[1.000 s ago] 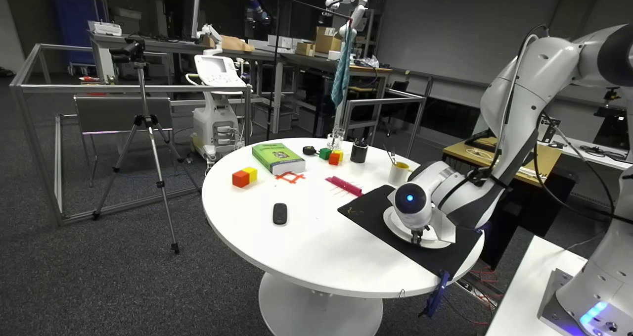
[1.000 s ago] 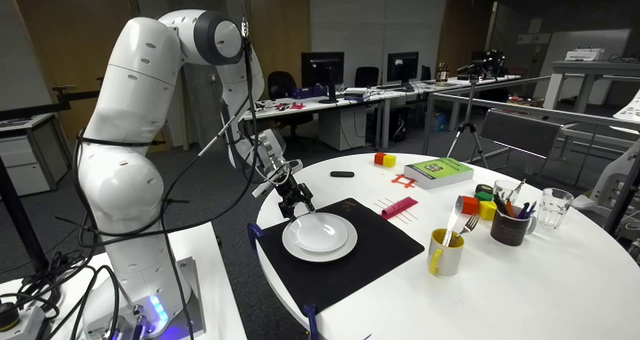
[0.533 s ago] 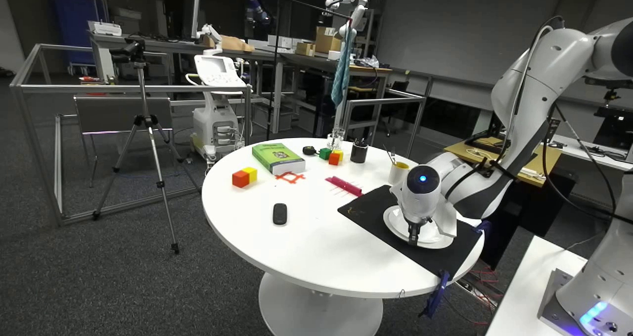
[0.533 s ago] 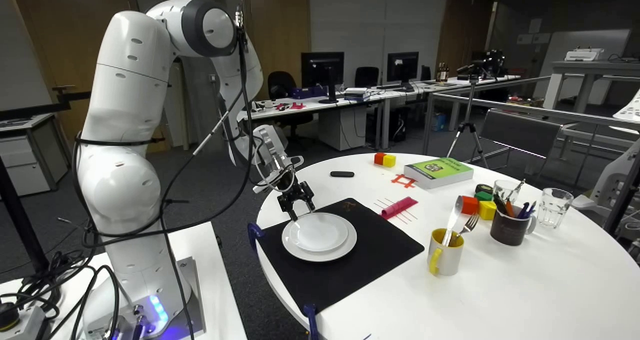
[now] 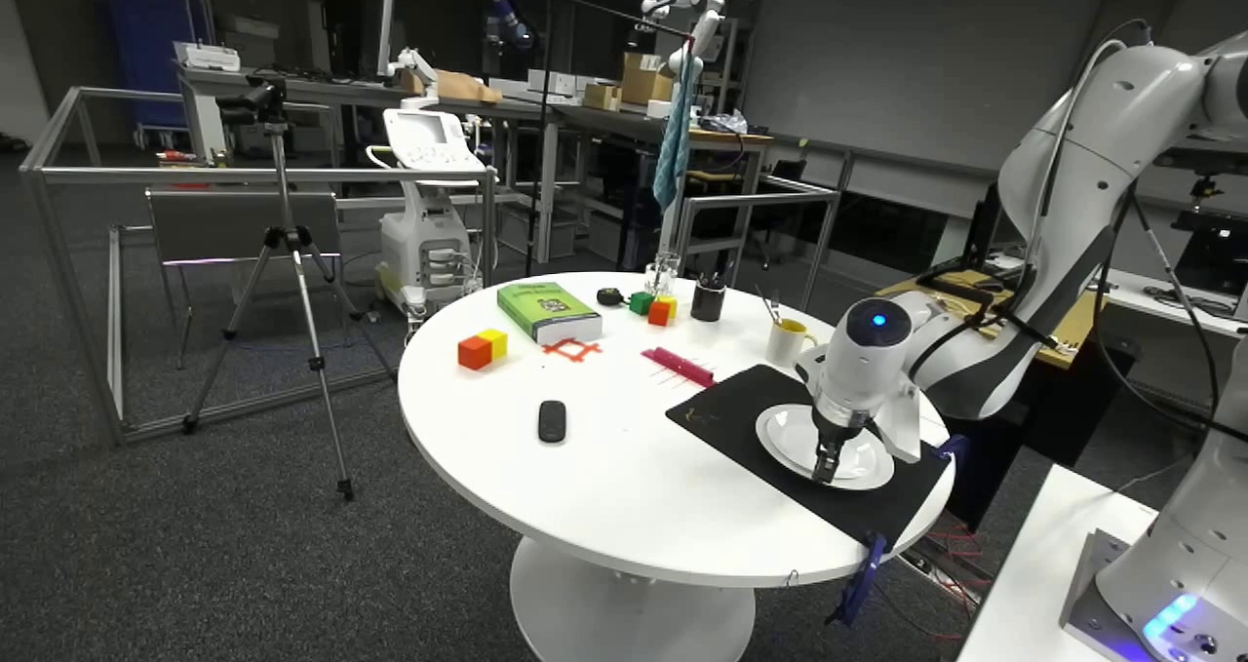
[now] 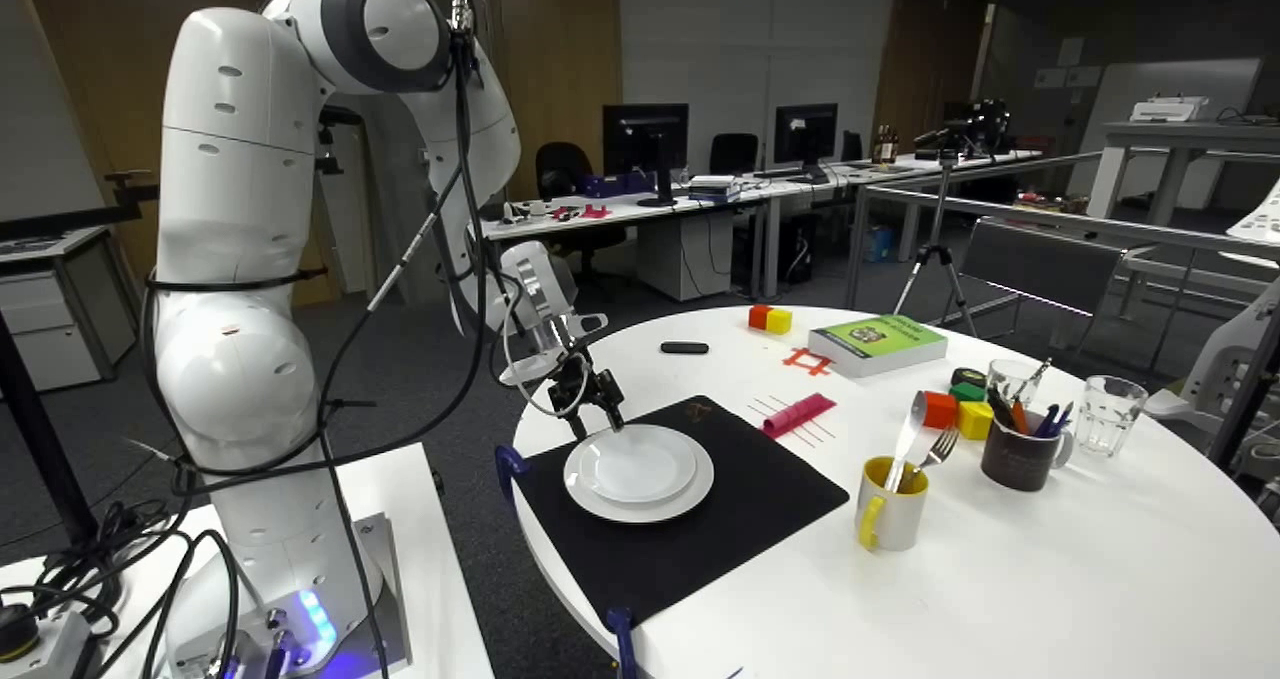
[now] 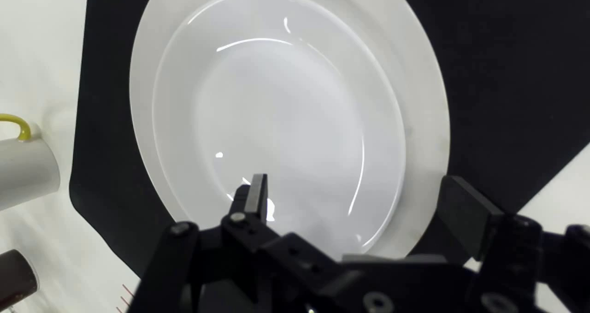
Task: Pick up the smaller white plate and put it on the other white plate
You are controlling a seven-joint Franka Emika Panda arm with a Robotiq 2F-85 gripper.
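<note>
The smaller white plate lies flat on the other white plate, inside its outline, and in the wrist view the broad rim of the larger one shows to the left and to the right of it. Both rest on a black mat, which covers one part of the round white table.

In an exterior view the white arm reaches from the left, and the gripper points downward, tilted, at the far left edge of the plates. The jaws stand wide apart and have hold of nothing. In the wrist view, one finger appears over the smaller plate, and the opposite one over the border between the larger plate and the mat. Whether the fingertips touch the plates, I cannot tell.

To the right of the mat stands a white mug with yellow inside, containing a knife and a fork. Farther right is a dark mug with pens. A pink object lies just beside the mat, and a green book is on the far side of the table.
</note>
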